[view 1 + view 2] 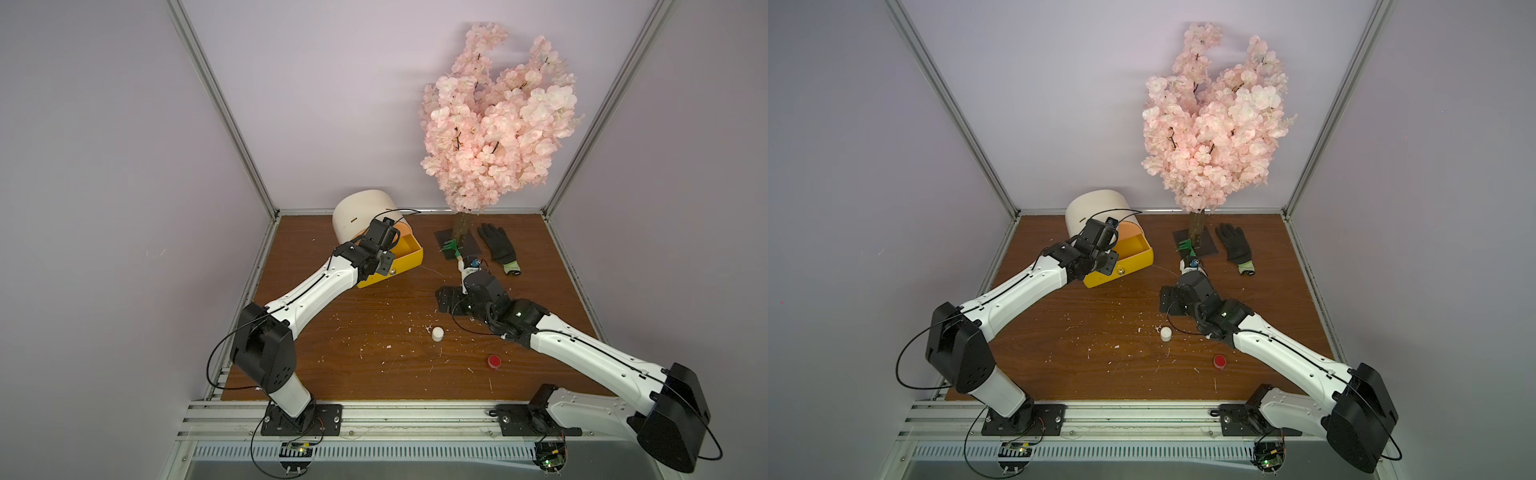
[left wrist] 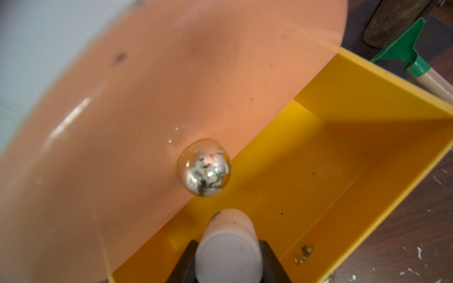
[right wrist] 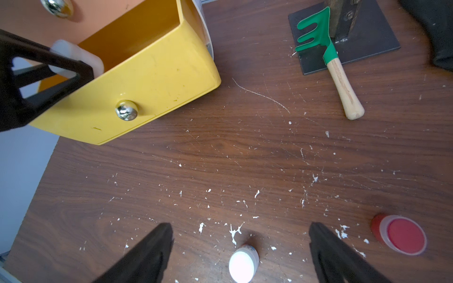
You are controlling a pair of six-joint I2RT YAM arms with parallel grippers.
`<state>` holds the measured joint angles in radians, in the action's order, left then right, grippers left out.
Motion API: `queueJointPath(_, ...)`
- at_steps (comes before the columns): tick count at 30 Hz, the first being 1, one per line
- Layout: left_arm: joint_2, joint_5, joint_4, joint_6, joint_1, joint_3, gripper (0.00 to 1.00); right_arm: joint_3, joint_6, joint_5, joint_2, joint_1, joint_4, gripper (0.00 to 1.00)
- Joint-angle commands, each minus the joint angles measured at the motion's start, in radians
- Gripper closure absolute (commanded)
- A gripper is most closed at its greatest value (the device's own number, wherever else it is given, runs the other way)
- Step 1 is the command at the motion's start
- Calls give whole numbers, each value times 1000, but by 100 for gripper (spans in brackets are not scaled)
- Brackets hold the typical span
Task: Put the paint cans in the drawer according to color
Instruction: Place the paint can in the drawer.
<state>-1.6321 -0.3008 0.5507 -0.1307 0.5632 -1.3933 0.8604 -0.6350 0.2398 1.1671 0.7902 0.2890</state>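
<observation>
- Three paint cans show on my feeds: a held cream-white can (image 2: 226,227), a loose cream-white can (image 1: 437,333) and a red can (image 1: 493,361).
- Left gripper (image 2: 228,245): the jaws stand narrow, and the black fingers (image 2: 188,262) stand at both sides of the held cream-white can. I read this as a grip being released.
- Held can position: it hangs over the inside of the yellow drawer (image 1: 399,266), towards the drawer's left end and just behind its front panel. I cannot tell whether it touches the drawer floor.
- Cabinet (image 1: 361,212): it stands at the far left of the table (image 1: 332,365). The yellow drawer is pulled out towards the near right. The peach drawer front (image 2: 147,98) above it is closed, and its knob (image 2: 204,167) sits just beyond the held can.
- Right gripper (image 3: 240,225): the jaws stand wide and nothing is between the pads. It hovers above the table, right of centre.
- Loose cream-white can: it stands upright near the table centre. In the right wrist view it sits between the two open fingers, apart from both.
- Red can: it stands upright to the near right of the loose cream-white can, well apart from it and outside the right gripper's fingers.
- Other items at the far right: a green rake (image 3: 328,58) with a wooden handle lies partly on a black base plate (image 3: 367,36). A pink blossom tree (image 1: 498,116) rises from that plate, and a black glove (image 1: 496,245) lies just beside it.
- Table surface: white flecks (image 3: 234,232) are scattered across the brown wood.
</observation>
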Motion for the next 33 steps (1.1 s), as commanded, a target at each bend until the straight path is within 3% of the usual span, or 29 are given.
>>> queueJointPath(1,-3,-14,20,-13,-16,-12,60,50,13,31,-9,5,-1,7)
queueJointPath(23,19,30,32,-34,-27,-28,54,48,9,75,-64,7,25,7)
queueJointPath(33,123,247,32,-26,6,-50,62,36,-9,108,-53,6,51,7)
